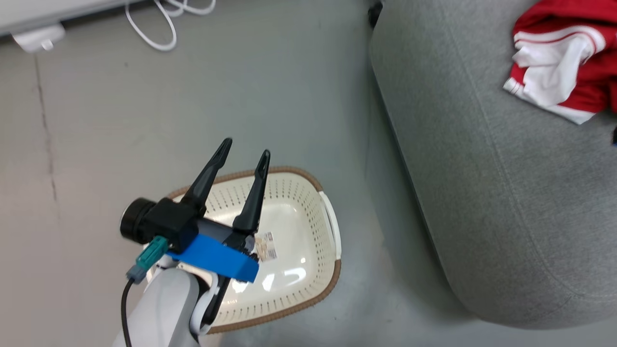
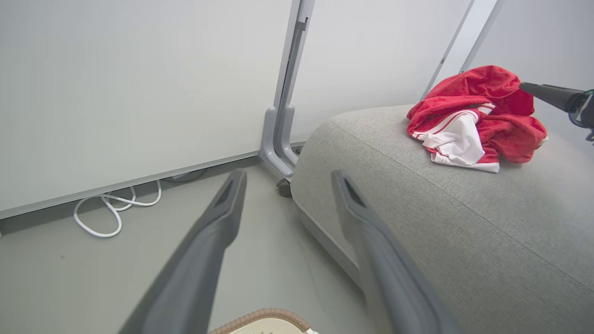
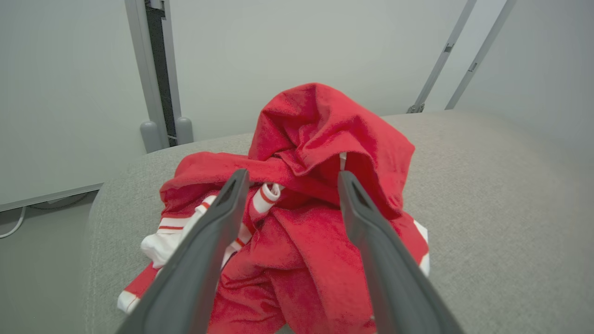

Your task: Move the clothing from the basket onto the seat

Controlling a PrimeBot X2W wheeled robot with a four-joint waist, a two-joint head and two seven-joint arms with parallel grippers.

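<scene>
Lying bunched on seat (image 1: 482, 193): clothing (image 1: 564, 62) | left claw (image 1: 246, 148) spread over basket (image 1: 308, 202)

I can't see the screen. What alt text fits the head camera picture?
An empty cream laundry basket sits on the grey floor beside a large grey sofa seat, where red-and-white clothing lies bunched at the picture's upper right. The robot's left gripper hovers open above the basket.

Grey floor (image 1: 241, 96), white cable (image 2: 113, 200) looped below pale wall panels (image 2: 139, 93) — 1 grey post (image 2: 284, 116) between them.
</scene>
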